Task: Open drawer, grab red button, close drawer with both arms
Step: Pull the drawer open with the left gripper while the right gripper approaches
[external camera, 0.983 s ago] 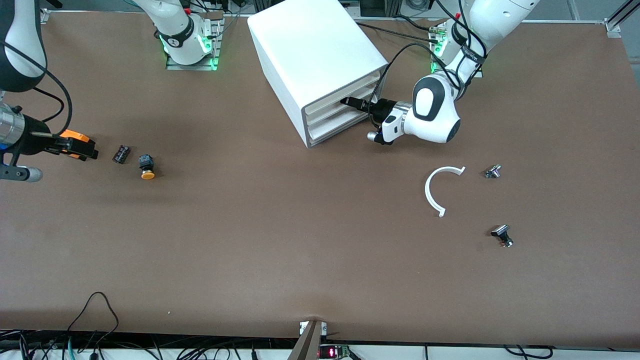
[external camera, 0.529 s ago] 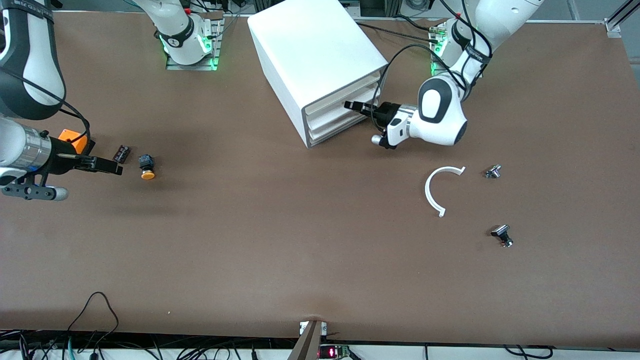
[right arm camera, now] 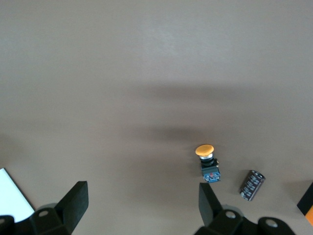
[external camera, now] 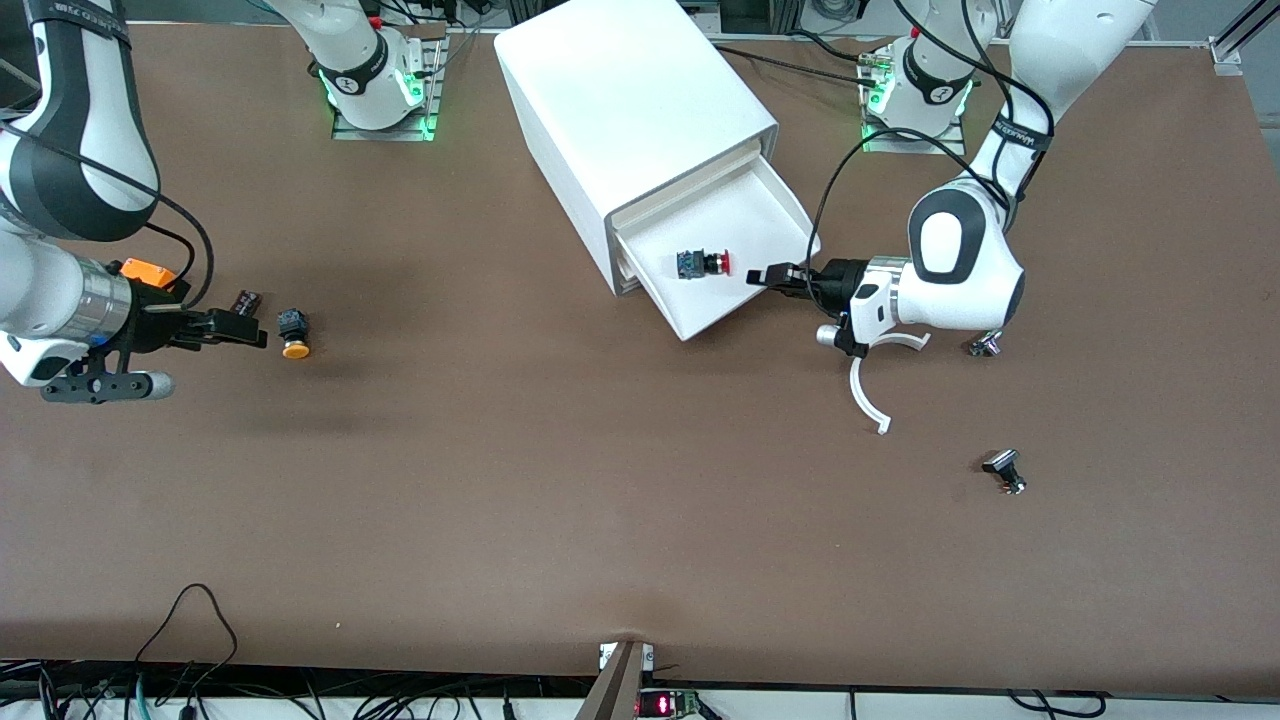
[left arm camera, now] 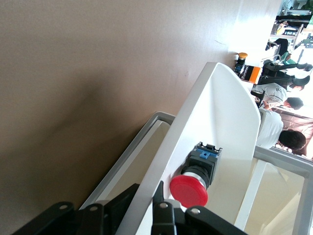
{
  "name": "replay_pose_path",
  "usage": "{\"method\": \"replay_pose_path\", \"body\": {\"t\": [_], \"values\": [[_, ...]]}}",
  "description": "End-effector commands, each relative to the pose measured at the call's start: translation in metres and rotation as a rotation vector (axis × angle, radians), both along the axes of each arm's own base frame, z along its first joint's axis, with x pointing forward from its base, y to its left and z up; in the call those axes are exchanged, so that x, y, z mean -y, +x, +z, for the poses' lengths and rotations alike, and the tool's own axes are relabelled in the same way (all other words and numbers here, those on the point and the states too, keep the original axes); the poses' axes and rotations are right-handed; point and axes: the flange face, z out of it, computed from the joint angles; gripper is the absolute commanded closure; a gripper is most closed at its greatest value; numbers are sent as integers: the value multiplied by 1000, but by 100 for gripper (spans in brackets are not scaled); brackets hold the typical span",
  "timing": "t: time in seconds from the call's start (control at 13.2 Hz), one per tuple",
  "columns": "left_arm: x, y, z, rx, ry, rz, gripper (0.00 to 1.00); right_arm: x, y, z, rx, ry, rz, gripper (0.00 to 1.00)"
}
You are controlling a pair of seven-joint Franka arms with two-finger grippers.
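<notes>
The white cabinet point(external camera: 640, 100) stands between the arm bases. Its middle drawer point(external camera: 745, 210) is pulled far out. The red-capped button point(external camera: 703, 263) lies on its side in the drawer. My left gripper point(external camera: 773, 277) is shut on the drawer's front wall, one finger inside and one outside. In the left wrist view the wall point(left arm camera: 220, 112) runs between my left gripper's point(left arm camera: 146, 208) fingers, with the button point(left arm camera: 191, 187) just inside it. My right gripper point(external camera: 245, 333) is open and empty, high over the table beside the orange-yellow button point(external camera: 293, 335). It also shows in the right wrist view point(right arm camera: 142, 205).
A dark capacitor point(external camera: 243, 303) and an orange box point(external camera: 147, 271) lie by the right gripper. A white curved strip point(external camera: 862, 390), a small metal part point(external camera: 987, 345) and a black part point(external camera: 1003, 468) lie near the left arm.
The left gripper has pulled the middle drawer out of the cabinet, and the red button now shows. The right gripper has moved from the orange box toward the orange-yellow button.
</notes>
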Motion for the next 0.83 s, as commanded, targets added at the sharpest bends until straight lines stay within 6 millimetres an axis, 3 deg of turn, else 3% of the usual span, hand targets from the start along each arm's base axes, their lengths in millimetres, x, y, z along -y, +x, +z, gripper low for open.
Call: {"method": "replay_pose_path", "body": {"t": [0.0,0.08,0.15,0.3,0.53,0.68,0.76], "values": [[-25,13,-2,20,84,30,100,-61,7,4,35,3,98,0],[-25,13,-3,19,83,30,54,-74,12,5,42,8,111,0],[-27,13,-3,25,78,32,1,-89,15,1,44,15,139,0],[-31,16,2,41,76,38,0,-124,19,8,87,24,190,0],[-41,26,26,104,92,75,0,-189,13,19,120,42,352,0],[-59,35,52,164,115,104,0,-240,-2,28,141,45,463,0],[-83,41,70,206,144,122,0,-270,-13,29,157,47,552,0]]}}
